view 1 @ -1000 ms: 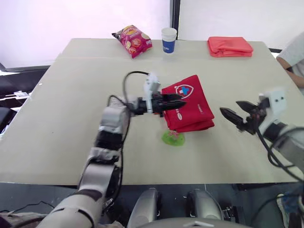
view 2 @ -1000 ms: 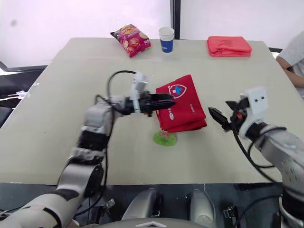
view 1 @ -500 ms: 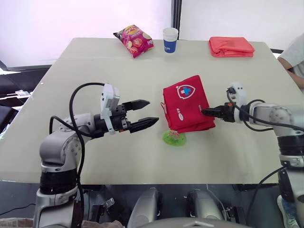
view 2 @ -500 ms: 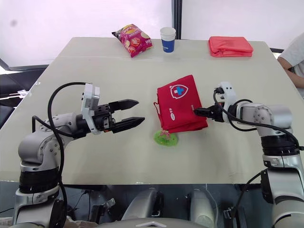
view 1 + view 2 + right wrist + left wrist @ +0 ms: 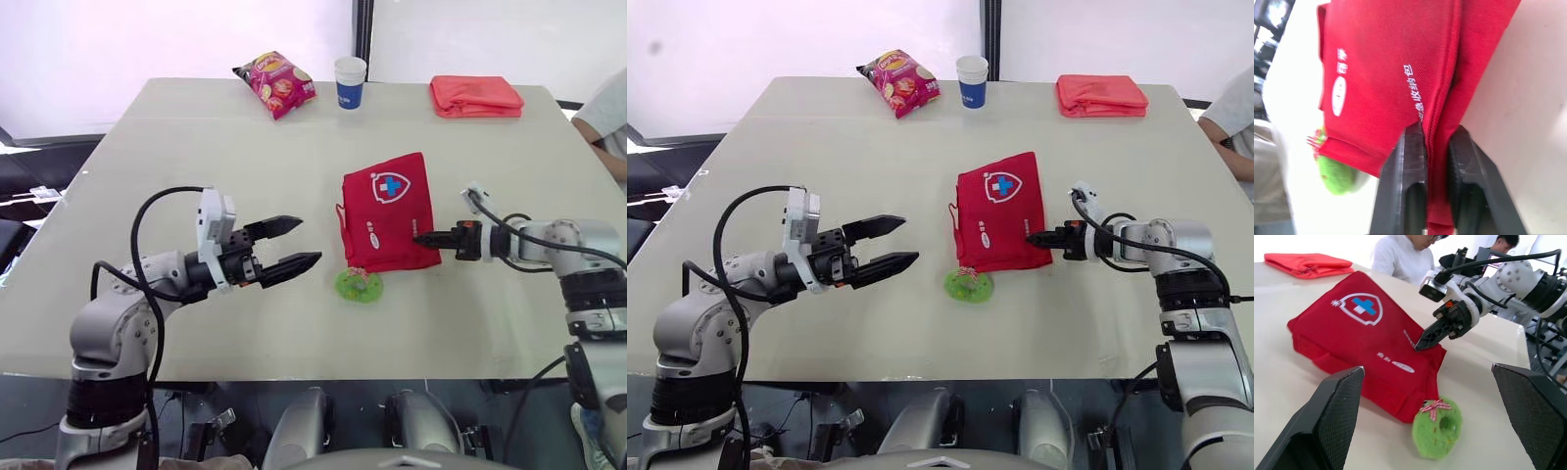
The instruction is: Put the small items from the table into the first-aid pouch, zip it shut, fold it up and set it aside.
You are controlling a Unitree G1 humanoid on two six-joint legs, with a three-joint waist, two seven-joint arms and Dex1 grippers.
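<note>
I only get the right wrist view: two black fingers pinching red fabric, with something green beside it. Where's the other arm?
Observer: The left gripper is open and empty above the table, to the left of the first-aid pouch.
Operator: Anything else lying around?
Observer: A snack bag, a paper cup and a folded red cloth sit along the far edge.
Operator: Is anybody nearby?
Observer: Yes, a person in white is at the table's far right corner.
</note>
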